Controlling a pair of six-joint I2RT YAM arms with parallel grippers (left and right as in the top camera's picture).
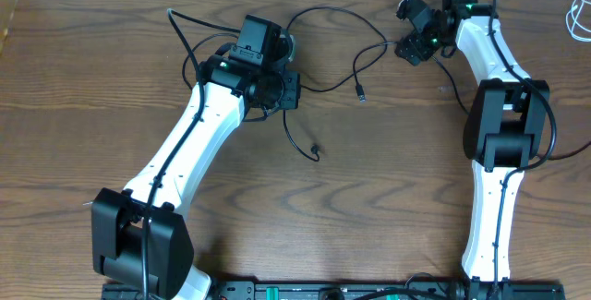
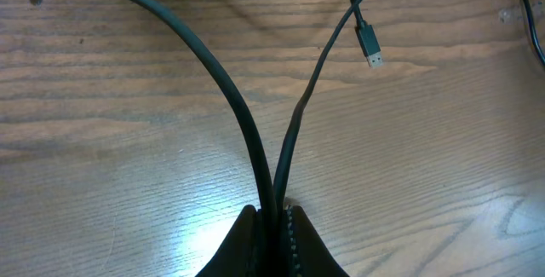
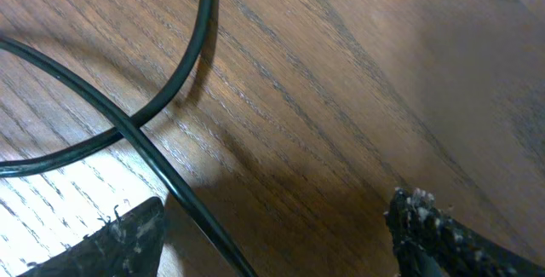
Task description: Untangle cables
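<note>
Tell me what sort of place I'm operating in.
Most likely a robotics lab bench or test station: a bare wood-grain table, a white-and-black left arm and right arm based at its near edge, and loose black cables plus a white cable lying on it.

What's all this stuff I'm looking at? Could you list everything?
black cables: number unclear while tangled, black, across the table's far middle
USB plug: one, black with metal tip, lying free on the wood
white cable: one, white, far right edge
table: one, brown wood, under everything
left arm, right arm: two, white with black joints, either side
left claw: one, black, shut on two black cable strands
right claw: one, black, open above crossing black cables
</note>
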